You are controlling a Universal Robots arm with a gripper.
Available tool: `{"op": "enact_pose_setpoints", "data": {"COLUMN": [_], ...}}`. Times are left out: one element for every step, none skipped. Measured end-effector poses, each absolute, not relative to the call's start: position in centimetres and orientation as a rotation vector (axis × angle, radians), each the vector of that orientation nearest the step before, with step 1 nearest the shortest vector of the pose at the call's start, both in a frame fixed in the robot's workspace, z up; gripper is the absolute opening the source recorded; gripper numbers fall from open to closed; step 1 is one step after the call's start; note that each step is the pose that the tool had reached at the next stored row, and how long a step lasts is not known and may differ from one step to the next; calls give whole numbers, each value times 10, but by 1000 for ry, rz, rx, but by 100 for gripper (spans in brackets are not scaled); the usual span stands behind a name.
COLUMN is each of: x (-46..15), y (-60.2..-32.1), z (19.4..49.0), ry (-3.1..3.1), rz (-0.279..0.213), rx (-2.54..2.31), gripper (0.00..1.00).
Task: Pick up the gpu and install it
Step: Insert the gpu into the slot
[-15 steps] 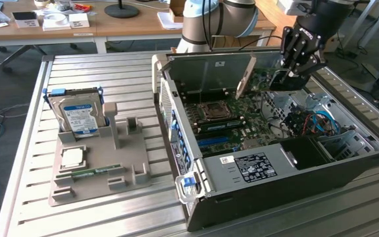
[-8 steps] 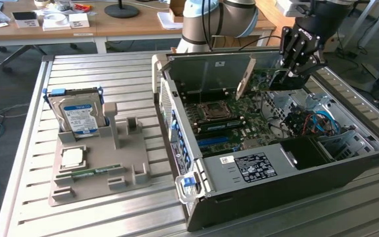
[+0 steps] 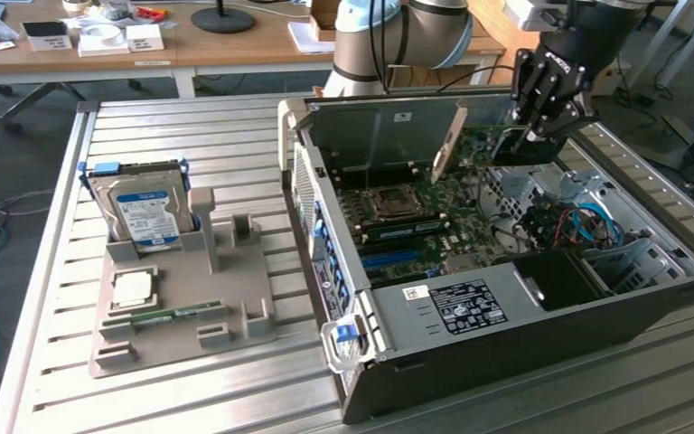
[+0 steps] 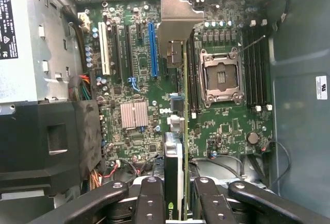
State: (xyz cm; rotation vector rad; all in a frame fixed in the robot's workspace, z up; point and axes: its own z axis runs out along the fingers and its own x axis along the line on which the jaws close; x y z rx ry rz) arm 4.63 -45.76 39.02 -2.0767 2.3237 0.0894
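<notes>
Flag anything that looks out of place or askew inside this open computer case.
Nothing looks damaged or spilled. The thin graphics card with the silver bracket is not seated: it hangs edge-on between the fingers of the gripper above the green motherboard, not in the long blue slot.

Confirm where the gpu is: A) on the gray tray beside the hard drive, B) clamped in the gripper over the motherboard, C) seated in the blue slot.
B: the gpu is held edge-on in the gripper over the motherboard; the blue slot is bare.
</notes>
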Motion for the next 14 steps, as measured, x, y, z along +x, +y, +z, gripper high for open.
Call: {"op": "enact_pose_setpoints", "data": {"x": [45,44,43,41,39,37,36,34,32,30,28,25,23,20], "y": [-458,-458,-458,-458,-458,-458,-458,-458,-458,-458,-458,-458,-458,-458], "z": [390,390,390,390,390,390,390,390,390,390,390,390,390,390], "ry": [2323,2323,2323,2322,2322,2321,2321,2320,2320,2319,2319,2318,2317,2316], "rz": [90,90,90,88,87,86,86,85,84,84,84,83,83,82], "rx": [-2077,-2077,-2077,-2076,-2076,-2075,-2075,-2075,-2075,-2075,-2075,-2076,-2076,-2077], "gripper": [27,27,27,27,27,27,27,27,27,27,27,27,27,27]}}
